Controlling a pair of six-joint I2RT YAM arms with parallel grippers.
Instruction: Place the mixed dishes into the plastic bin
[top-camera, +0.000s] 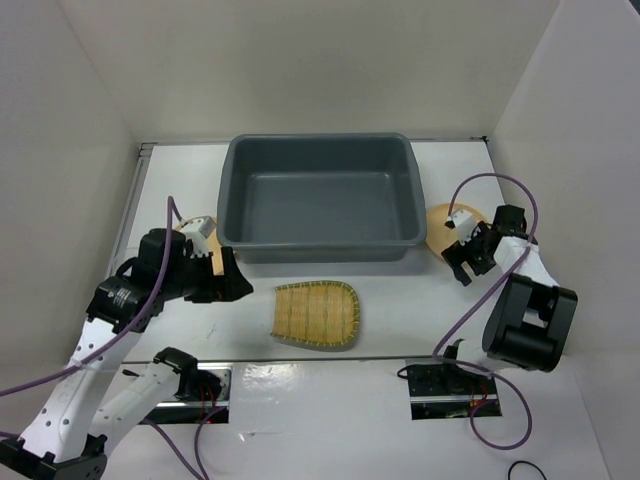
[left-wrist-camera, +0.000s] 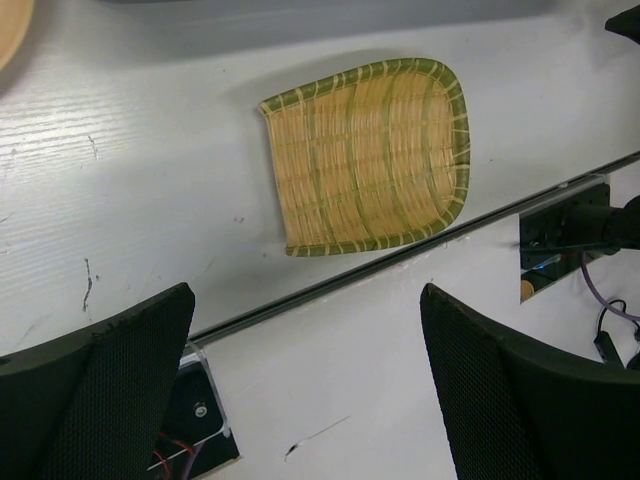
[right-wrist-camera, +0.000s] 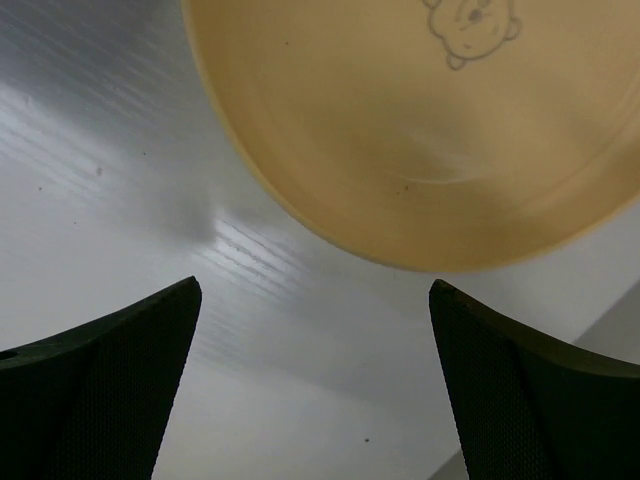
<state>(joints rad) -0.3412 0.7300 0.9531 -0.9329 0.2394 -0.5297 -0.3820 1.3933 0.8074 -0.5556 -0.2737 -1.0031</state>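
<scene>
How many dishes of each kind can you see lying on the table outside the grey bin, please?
Tan plates: 2, one on each side of the bin
Woven bamboo tray: 1
Total: 3 (no cup can be made out)

arms (top-camera: 65, 388): white, black joints | cables (top-camera: 490, 177): purple | end effector fingers (left-wrist-camera: 100, 395): black
</scene>
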